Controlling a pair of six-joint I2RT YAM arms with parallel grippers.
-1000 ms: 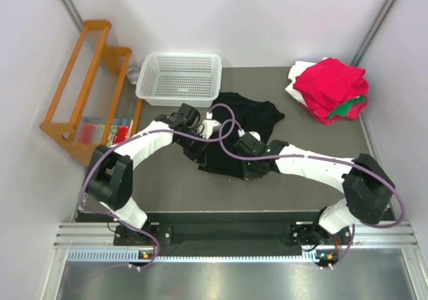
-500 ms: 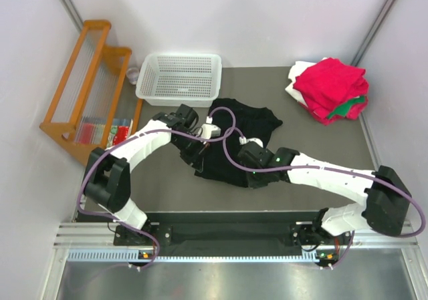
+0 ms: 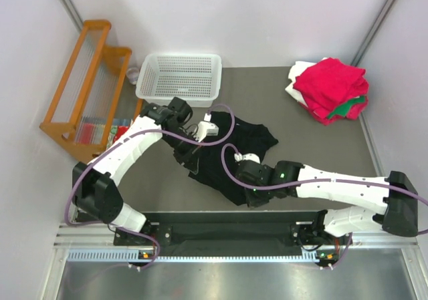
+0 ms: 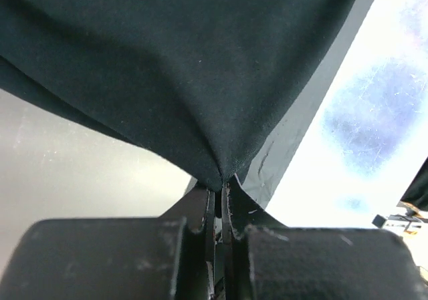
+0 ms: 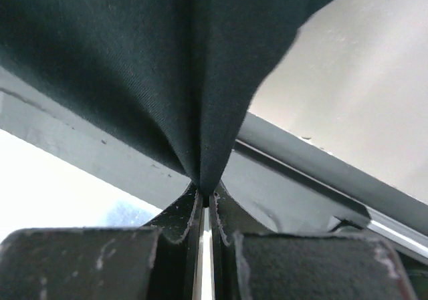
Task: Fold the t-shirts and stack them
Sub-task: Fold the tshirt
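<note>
A black t-shirt (image 3: 235, 139) lies stretched across the middle of the table. My left gripper (image 3: 190, 158) is shut on its left edge; in the left wrist view the black cloth (image 4: 187, 79) runs to a pinched point between the jaws of the left gripper (image 4: 219, 185). My right gripper (image 3: 246, 193) is shut on the shirt's near edge. The right wrist view shows the cloth (image 5: 167, 66) gathered into the closed right gripper (image 5: 204, 192). At the far right corner lies a stack of folded t-shirts: red (image 3: 331, 86) on top, green (image 3: 352, 106) and white (image 3: 298, 79) showing beneath it.
A white perforated basket (image 3: 179, 79) stands at the back, just beyond the left arm's wrist. An orange wooden rack (image 3: 80, 93) stands off the table's left side. The table's near edge with its metal rail (image 3: 227, 233) runs just below the right gripper.
Both grippers have pulled toward the near edge with the black shirt in them. The right forearm has swung lower and stretched out. The shirt has slid nearer and its near edge has risen higher off the table.
</note>
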